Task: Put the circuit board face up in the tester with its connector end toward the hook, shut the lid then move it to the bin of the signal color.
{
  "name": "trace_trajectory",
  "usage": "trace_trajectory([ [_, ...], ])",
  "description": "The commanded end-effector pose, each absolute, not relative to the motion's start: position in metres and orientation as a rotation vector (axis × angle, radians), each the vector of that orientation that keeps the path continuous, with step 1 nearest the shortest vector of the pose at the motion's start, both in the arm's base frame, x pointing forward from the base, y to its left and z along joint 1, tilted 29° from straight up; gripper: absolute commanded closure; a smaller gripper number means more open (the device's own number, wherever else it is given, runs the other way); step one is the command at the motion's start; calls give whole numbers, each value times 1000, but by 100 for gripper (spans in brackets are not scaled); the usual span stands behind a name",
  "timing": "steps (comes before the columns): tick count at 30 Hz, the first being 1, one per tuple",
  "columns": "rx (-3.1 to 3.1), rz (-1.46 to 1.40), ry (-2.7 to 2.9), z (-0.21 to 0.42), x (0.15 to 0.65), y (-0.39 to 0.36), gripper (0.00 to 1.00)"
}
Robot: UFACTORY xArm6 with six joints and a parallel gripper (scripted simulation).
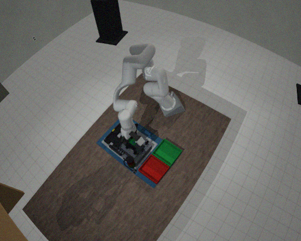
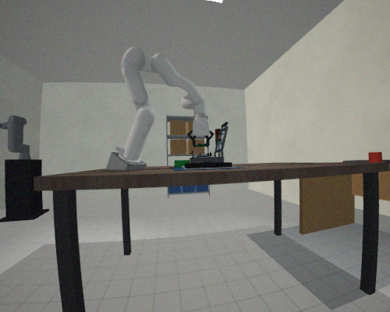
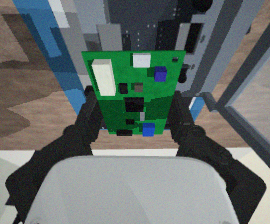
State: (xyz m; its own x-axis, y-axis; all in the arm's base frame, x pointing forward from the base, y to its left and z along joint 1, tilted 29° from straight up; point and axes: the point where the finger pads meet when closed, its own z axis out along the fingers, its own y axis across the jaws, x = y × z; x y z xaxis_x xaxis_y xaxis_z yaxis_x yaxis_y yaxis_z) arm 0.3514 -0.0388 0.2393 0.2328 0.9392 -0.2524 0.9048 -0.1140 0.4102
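My gripper [image 3: 134,100] is shut on the green circuit board [image 3: 136,92], gripping its two long edges. The board is face up, with its white connector [image 3: 104,76] toward the far left in the wrist view. I hold it in the air above the grey tester [image 1: 136,147]; from the side, the gripper [image 2: 200,141] hangs a little above the tester's plate [image 2: 207,160]. The tester's lid [image 2: 221,140] stands open, tilted upright. The black tray [image 1: 112,139] lies left of the tester. The pins and posts are hidden under the board.
The green bin [image 1: 167,152] and the red bin [image 1: 154,169] stand side by side right of the tester on the blue mat. The signal tower [image 1: 130,164] stands at the tester's far corner. A red cup [image 2: 375,157] sits on another table far right.
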Motion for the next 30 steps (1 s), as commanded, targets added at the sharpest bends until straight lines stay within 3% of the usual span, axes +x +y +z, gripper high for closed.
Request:
trace_trajectory([
  [1,2036,85,1677,239,366,-18,21],
  [30,2036,85,1676,238,373,-5,21],
])
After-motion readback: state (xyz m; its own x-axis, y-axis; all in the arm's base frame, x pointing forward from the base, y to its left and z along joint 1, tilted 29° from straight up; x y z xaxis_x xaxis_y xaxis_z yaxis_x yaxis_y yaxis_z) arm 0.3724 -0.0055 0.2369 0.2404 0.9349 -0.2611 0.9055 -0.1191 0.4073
